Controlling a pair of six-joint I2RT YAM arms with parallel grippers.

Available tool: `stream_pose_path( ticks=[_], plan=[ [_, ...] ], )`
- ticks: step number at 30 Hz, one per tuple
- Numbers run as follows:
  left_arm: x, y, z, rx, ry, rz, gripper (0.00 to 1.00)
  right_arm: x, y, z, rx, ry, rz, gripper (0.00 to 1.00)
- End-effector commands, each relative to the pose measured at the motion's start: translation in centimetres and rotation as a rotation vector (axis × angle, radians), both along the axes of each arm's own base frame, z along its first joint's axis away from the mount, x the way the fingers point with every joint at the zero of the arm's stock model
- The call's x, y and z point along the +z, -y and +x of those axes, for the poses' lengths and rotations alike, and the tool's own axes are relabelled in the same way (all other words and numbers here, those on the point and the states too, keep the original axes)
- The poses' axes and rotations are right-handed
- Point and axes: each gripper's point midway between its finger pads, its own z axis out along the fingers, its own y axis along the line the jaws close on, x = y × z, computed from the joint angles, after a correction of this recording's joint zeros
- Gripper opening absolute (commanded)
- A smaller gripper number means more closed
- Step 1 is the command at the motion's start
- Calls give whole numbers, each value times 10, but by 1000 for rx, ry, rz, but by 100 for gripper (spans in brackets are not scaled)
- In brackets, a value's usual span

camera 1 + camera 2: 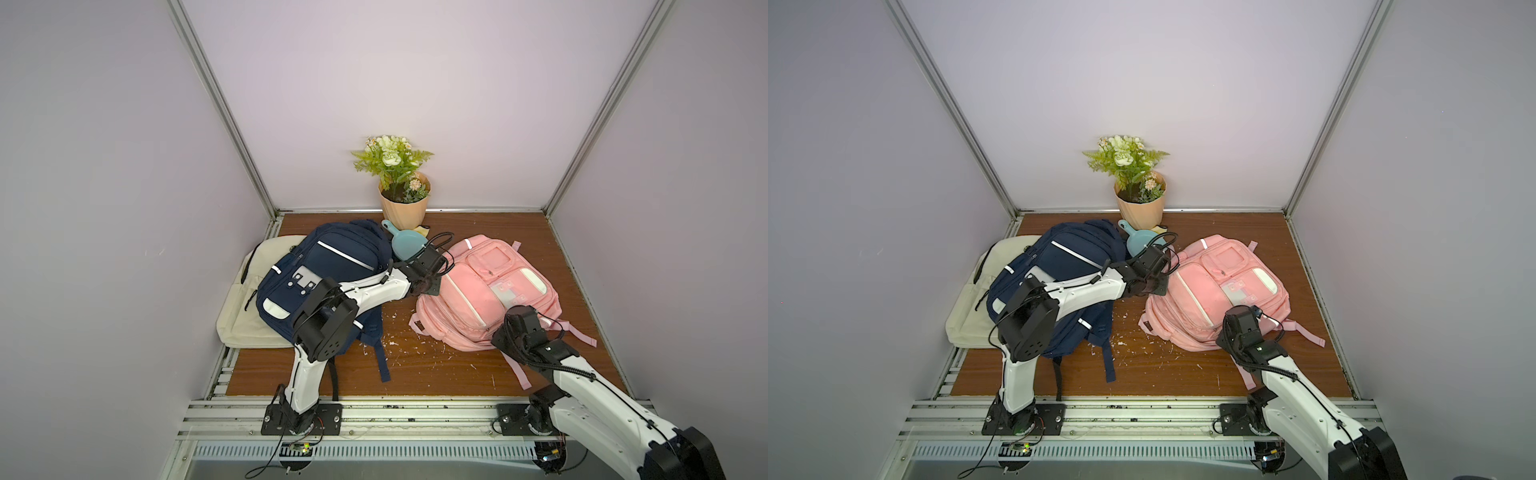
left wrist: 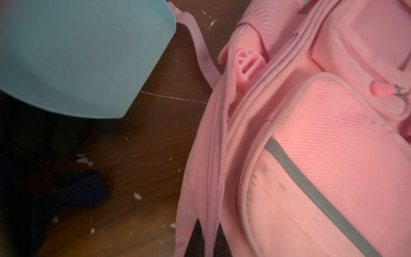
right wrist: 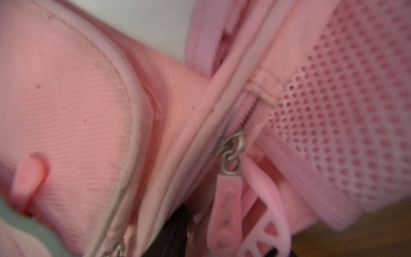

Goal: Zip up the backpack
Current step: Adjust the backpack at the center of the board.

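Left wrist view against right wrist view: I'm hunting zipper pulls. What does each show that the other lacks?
Only the left wrist view: the blue scoop. Only the right wrist view: a metal slider with its pink pull tab beside the mesh pocket, near the zipper's end. Both: the pink backpack and the wooden table.

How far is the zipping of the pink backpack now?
Done: the left pincer is shut on a fold of the pink backpack. In hand: the right pincer is at the zipper pull; grip unclear. To do: the slider sits near one end; pulling remains.
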Motion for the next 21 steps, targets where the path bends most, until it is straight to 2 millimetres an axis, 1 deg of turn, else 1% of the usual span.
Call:
stream_pose_path(
  ticks=[1, 3, 5, 6, 9, 13, 15, 16, 18, 20, 21],
  plan=[
    [58, 26, -40, -58, 93, -130, 4, 27, 5, 29, -20, 112, -14, 45],
    [70, 24, -56, -60, 130, -145, 4, 29, 7, 37, -12, 125, -13, 45],
    [73, 21, -75, -66, 142, -157, 5, 31, 6, 49, 11, 142, -12, 45],
    [72, 20, -83, -72, 138, -169, 6, 33, 5, 55, 23, 147, -14, 45],
    [59, 25, -107, -107, 101, -198, 9, 39, 2, 76, 47, 152, -47, 47],
    [41, 49, -141, -180, 61, -214, 15, 49, 13, 103, 21, 145, -118, 51],
    [36, 65, -154, -221, 42, -228, 19, 53, 23, 110, -8, 146, -141, 55],
    [32, 70, -159, -236, 30, -236, 22, 56, 28, 112, -24, 144, -159, 57],
    [31, 76, -164, -253, 16, -258, 31, 63, 40, 112, -59, 137, -204, 63],
    [34, 75, -164, -248, 22, -261, 46, 72, 51, 108, -88, 138, -245, 69],
    [37, 70, -161, -232, 36, -247, 53, 76, 53, 105, -91, 145, -253, 70]
  ],
)
